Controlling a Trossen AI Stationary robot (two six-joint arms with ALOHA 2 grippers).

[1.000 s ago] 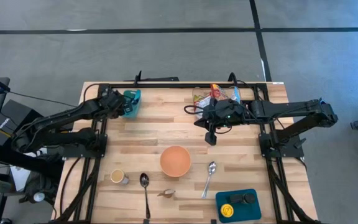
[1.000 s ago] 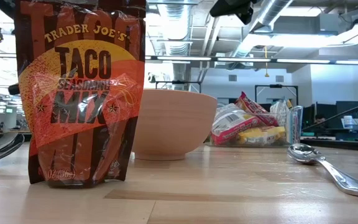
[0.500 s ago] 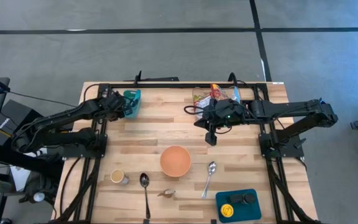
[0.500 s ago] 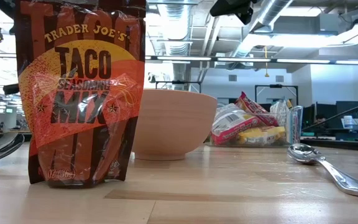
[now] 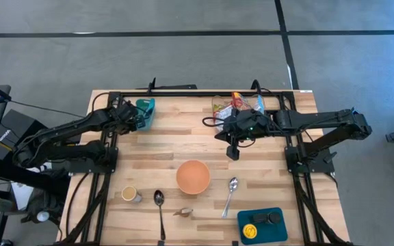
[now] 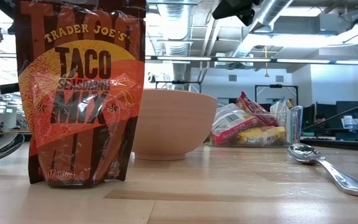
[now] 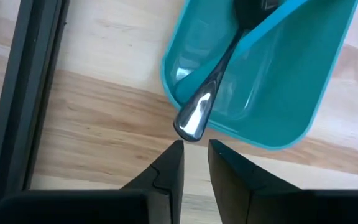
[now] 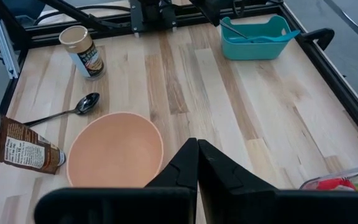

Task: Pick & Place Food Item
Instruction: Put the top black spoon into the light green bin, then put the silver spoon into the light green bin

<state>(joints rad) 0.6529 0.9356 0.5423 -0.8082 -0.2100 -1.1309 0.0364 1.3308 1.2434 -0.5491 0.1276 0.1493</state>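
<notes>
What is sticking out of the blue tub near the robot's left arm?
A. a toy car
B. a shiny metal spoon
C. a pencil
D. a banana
B. In the left wrist view a shiny metal spoon lies in the blue tub, its rounded end poking over the rim, just ahead of the left gripper.

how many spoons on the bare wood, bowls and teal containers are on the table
spoons on the bare wood: 2
bowls: 1
teal containers: 2
total: 5
</notes>
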